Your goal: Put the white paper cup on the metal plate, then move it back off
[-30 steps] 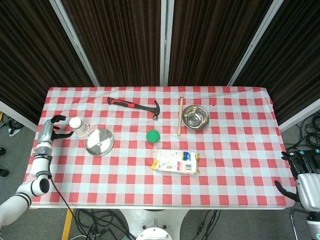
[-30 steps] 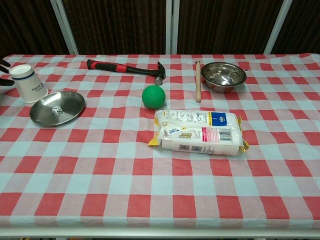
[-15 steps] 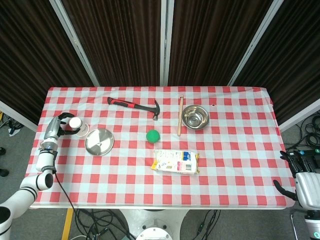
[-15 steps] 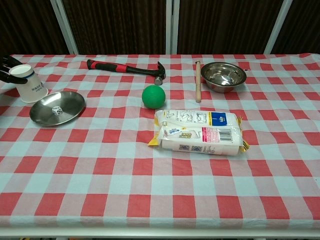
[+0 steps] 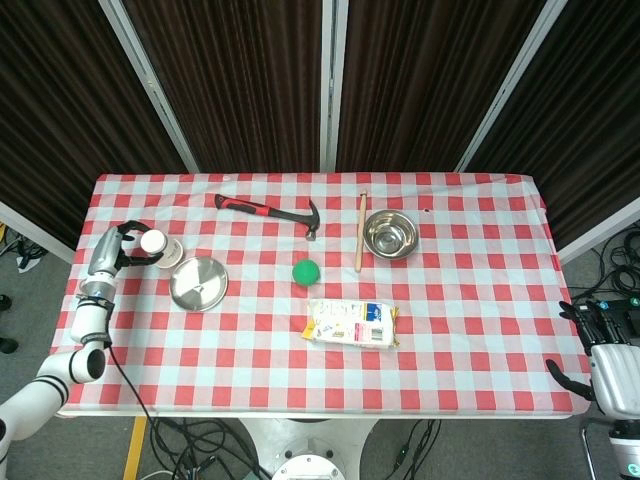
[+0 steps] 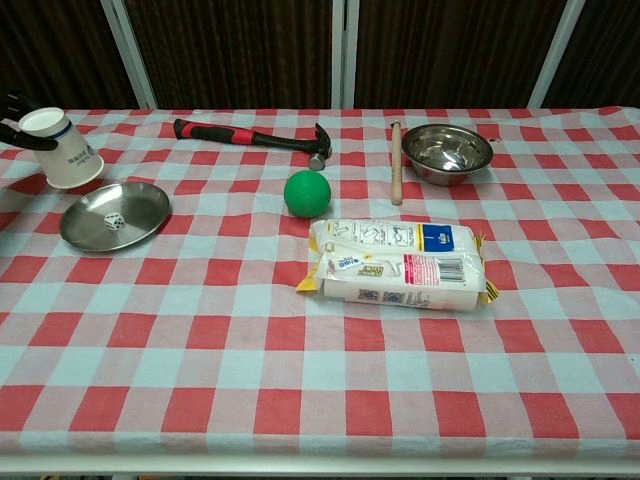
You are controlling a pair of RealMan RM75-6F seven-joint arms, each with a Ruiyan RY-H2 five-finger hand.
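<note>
The white paper cup [image 5: 157, 244] [image 6: 62, 150], upside down and tilted, hangs just above the cloth at the table's left edge. My left hand [image 5: 118, 249] grips it from the left, fingers wrapped around its top end. In the chest view only dark fingertips [image 6: 12, 128] show at the frame edge beside the cup. The round metal plate [image 5: 198, 283] [image 6: 114, 215] lies just right of and nearer than the cup, with nothing on it. My right hand [image 5: 605, 335] hangs off the table's right side, fingers spread, holding nothing.
A red-and-black hammer [image 5: 268, 213], a green ball [image 5: 306, 272], a wooden stick [image 5: 360, 231], a metal bowl [image 5: 389, 234] and a packet of tissues [image 5: 351, 323] lie across the middle of the checked tablecloth [image 5: 470, 300].
My left hand moved right to the cup, closed around it and lifted it slightly off the cloth, tilting it. The right hand stayed where it was.
</note>
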